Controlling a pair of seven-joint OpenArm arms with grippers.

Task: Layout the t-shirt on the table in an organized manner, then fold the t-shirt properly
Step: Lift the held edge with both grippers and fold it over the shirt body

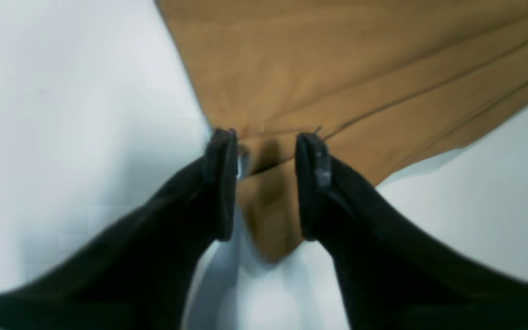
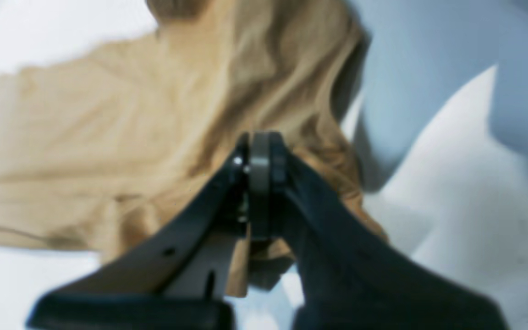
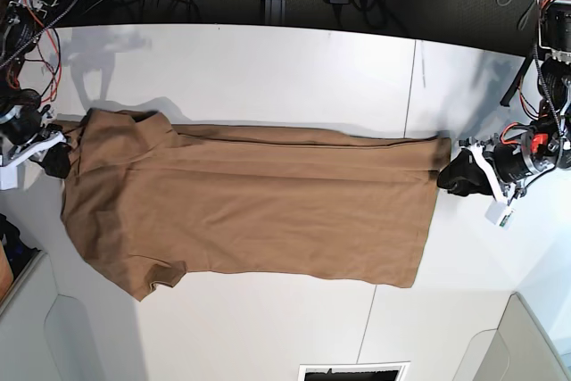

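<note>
So, t-shirt (image 3: 250,211) stretched flat on table (image 3: 268,69), long axis running arm to arm. Left claw (image 1: 266,156) spread, hem corner between jaws, not pinched. Right claw (image 2: 259,156) pressed together at bunched collar end; grip can't be confirmed.

Bright, soft shadows, blurred wrist views

I find no legible text, label, brand, number or sign in any of my three views. The t-shirt (image 3: 259,202) shows plain tan-brown cloth with no print that I can read. The table (image 3: 268,69) is bare white with thin seam lines and carries no markings. Both wrist views are too blurred for me to resolve any lettering on the cloth.
</note>
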